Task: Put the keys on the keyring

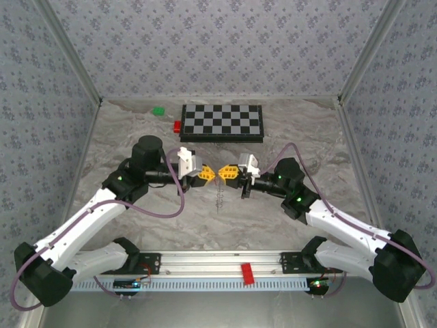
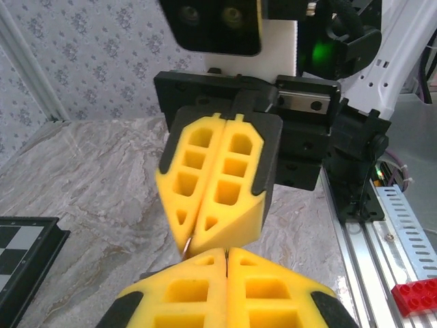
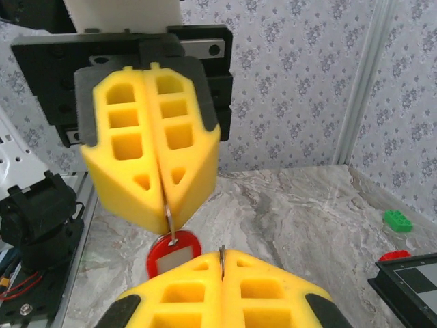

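Both grippers meet tip to tip above the middle of the table, left gripper [image 1: 209, 175] and right gripper [image 1: 225, 172]. In the right wrist view the left gripper [image 3: 166, 215] is shut on a thin grey wire, the keyring [image 3: 168, 222]. The red tag with a pale centre, part of the keyring [image 3: 174, 254], hangs from that wire. My right gripper [image 3: 222, 254] is shut on a thin grey sliver that looks like the keys. In the left wrist view the left gripper [image 2: 226, 254] pinches a dark sliver, and the right gripper [image 2: 188, 239] faces it. A thin grey strand [image 1: 220, 197] dangles below the gap.
A chessboard [image 1: 222, 121] lies at the back of the table, with a green block [image 1: 158, 110] and a red block [image 1: 177, 126] to its left. Another red brick [image 1: 247, 272] sits on the rail [image 1: 205, 263] between the arm bases. Patterned walls close in three sides.
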### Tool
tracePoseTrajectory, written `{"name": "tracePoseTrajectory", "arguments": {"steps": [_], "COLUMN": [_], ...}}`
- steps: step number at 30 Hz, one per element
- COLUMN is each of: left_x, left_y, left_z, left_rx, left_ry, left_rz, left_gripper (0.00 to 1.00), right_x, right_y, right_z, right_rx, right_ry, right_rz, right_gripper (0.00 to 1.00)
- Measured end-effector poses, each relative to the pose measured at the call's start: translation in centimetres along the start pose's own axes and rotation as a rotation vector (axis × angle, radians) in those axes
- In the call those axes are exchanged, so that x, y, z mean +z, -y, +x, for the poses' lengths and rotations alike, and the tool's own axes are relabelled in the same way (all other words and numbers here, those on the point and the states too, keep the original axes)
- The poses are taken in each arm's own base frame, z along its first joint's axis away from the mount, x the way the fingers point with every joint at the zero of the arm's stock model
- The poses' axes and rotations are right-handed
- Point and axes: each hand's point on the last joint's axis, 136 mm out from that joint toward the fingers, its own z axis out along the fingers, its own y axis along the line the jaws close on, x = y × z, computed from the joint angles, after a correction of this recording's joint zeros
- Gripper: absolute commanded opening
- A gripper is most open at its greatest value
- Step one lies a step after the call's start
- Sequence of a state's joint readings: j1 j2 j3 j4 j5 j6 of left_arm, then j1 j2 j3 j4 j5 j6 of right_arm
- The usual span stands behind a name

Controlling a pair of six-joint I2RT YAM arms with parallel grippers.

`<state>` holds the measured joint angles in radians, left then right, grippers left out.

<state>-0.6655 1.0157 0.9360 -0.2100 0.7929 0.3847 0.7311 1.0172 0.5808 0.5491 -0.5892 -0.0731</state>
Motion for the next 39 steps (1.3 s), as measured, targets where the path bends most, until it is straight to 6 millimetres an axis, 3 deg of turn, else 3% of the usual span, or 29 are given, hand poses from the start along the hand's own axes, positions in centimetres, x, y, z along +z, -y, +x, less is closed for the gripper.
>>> {"name": "tracePoseTrajectory", "arguments": {"steps": [10, 15, 30, 39], "left_x": [0.2, 0.1, 1.2, 2.3], "left_y": [0.2, -0.1, -2.2, -2.5], "left_z": [0.2, -0.1, -3.6, -4.2], "left_rx": [0.022, 0.008, -0.109, -0.117], "left_ry": [-0.011, 0.001, 0.186, 0.29], "left_rz": [-0.003, -0.01, -0.016, -0.002], "left_gripper": [0.0, 0.0, 0.0, 0.0], "right_x": [0.0, -0.6, -4.0, -5.0], "right_y": [0.1, -0.2, -0.9, -0.6], "right_z": [-0.2, -1.5, -4.8, -6.0], "right_rx": [0.021, -0.021, -0.119, -0.135], "right_ry": [0.004, 0.038, 0.145, 0.177], "right_rz": [0.007, 0.01, 0.082, 0.114], "right_gripper": [0.0, 0.0, 0.0, 0.0]}}
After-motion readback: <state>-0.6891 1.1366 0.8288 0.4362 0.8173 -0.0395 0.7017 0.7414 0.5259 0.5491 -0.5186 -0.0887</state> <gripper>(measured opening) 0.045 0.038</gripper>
